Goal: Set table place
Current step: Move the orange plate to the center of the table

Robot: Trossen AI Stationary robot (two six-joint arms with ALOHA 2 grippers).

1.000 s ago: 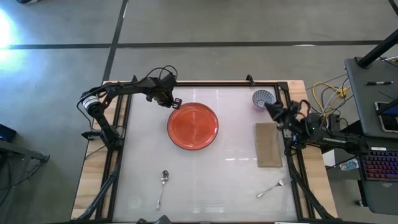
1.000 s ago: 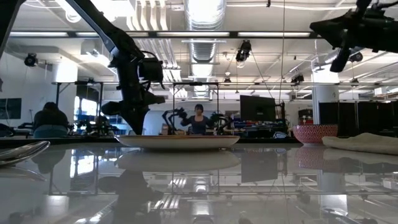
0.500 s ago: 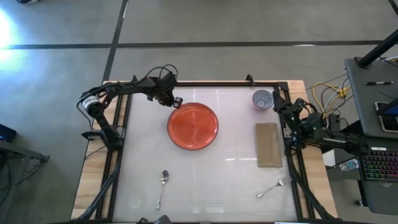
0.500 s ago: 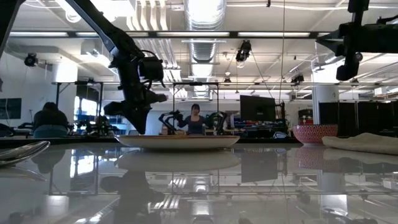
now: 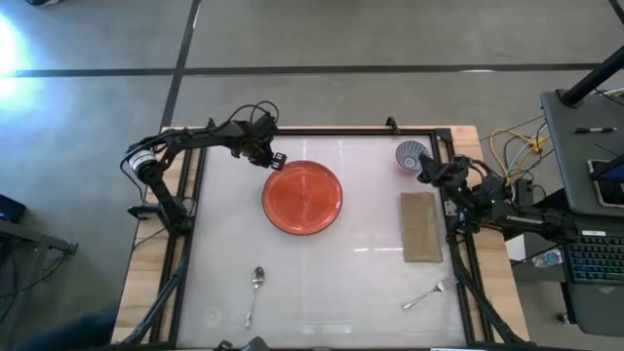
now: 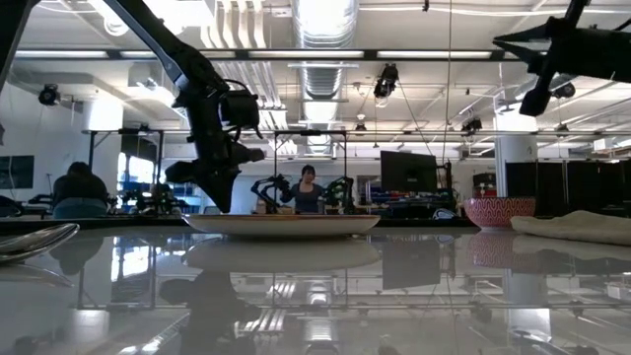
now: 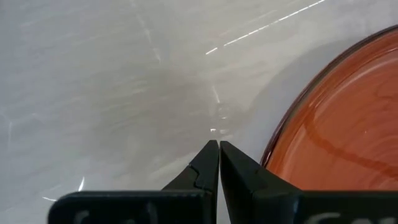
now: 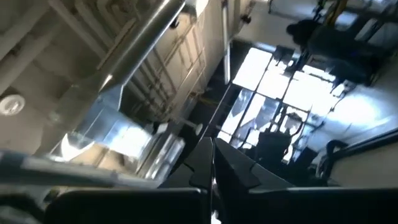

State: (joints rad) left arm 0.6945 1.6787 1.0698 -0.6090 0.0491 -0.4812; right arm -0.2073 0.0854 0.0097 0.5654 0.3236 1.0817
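A red plate point(image 5: 302, 197) lies flat on the white table point(image 5: 219, 244), left of centre toward the far edge. My left gripper point(image 5: 274, 162) is shut and points steeply down at the table, right beside the plate's far-left rim point(image 7: 280, 143); the low view shows its tip point(image 6: 223, 205) in line with the left part of the plate point(image 6: 286, 224). My right gripper point(image 5: 427, 172) is shut and held high by the right edge, near the patterned bowl point(image 5: 411, 154), pointing up into the room point(image 8: 211, 146). My left gripper's shut fingers point(image 7: 239, 168) come down from above close against the plate's far-left rim point(image 7: 273, 163). I cannot tell whether they touch the rim or the table.
A tan napkin point(image 5: 421, 226) lies flat at the right, with a fork point(image 5: 432, 291) nearer the front edge. A spoon point(image 5: 255, 291) lies near the front left. The bowl stands at the far right corner. A grey desk with a keyboard point(image 5: 590, 263) stands beyond the right edge.
My right gripper has rolled about its own long line while staying raised at the table's right edge, and it has stayed shut. The plate and the other things have kept their places.
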